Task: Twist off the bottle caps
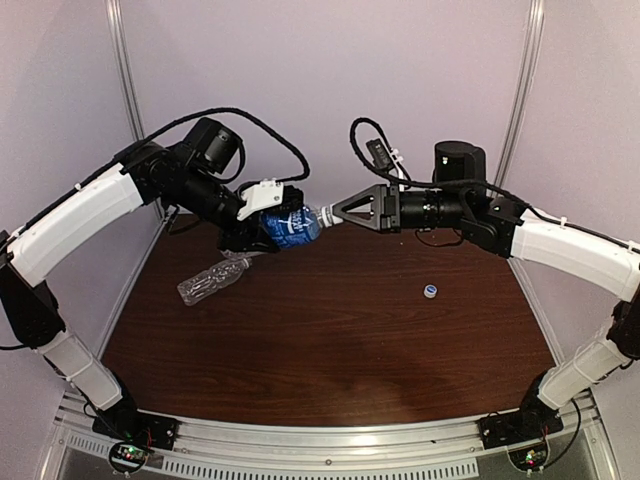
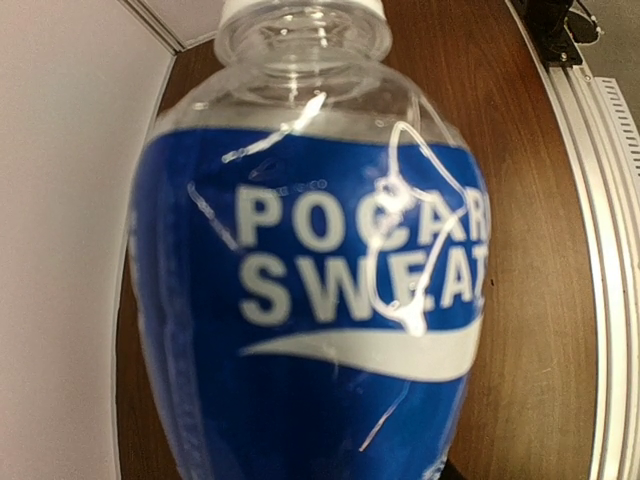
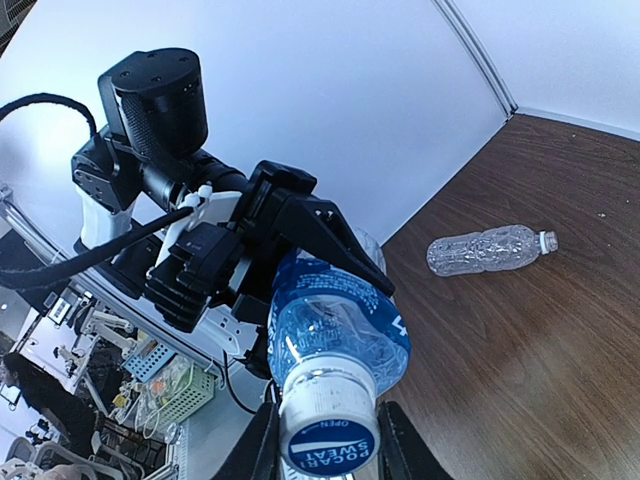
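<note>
Smooth white shells cover the long links of the left arm (image 1: 85,215) and the right arm (image 1: 575,250), with matt black joints between them. A fat black motor cylinder (image 1: 458,160) sits near each wrist. Thick black cables (image 1: 265,128) run along the arms, held by thin white ties (image 1: 398,160). The left gripper (image 1: 290,226) is black and blocky with ribbed sides and a white bracket (image 1: 265,192). The right gripper (image 1: 330,217) is a black triangular frame with cut-out windows. Black base plates (image 1: 135,428) are bolted at the near edge of the desk (image 1: 330,340), each with a small green-lit board (image 1: 125,458) beside it.
</note>
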You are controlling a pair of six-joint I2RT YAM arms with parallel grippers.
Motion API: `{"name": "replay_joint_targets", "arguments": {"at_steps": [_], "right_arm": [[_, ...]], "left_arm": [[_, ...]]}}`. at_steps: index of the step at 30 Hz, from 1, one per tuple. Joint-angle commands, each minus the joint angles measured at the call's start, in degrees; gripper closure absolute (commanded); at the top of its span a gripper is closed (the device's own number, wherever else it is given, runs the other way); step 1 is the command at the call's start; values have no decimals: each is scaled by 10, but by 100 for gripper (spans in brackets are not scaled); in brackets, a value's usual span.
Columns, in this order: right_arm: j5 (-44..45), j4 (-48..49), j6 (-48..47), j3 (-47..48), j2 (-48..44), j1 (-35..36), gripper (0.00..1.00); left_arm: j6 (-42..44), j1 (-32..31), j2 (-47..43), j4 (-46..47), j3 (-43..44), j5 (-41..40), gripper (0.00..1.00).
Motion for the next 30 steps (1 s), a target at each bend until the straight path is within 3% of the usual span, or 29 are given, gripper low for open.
{"name": "replay_joint_targets", "arguments": {"at_steps": [1, 10, 17, 19, 22, 24, 30], "right_arm": [[-7, -8, -26, 0, -12, -1, 86], [-30, -48, -73, -11, -38, -39, 94], [-34, -80, -117, -16, -40, -46, 95], [67, -134, -136, -2, -38, -48, 94], [326, -278, -167, 37, -12, -48, 95], [449, -368, -177, 53, 15, -48, 96], [560, -402, -200, 22, 56, -49, 96]], "left_arm": [[7, 2, -9, 15, -10, 1, 61], [10, 2, -12, 13, -23, -1, 61], [15, 2, -12, 8, -24, 5, 61], [13, 2, -9, 7, -30, 0, 61], [10, 4, 1, 8, -49, -26, 61], [10, 12, 9, 13, -76, -48, 61], [4, 80, 38, 55, -156, -52, 61]]}}
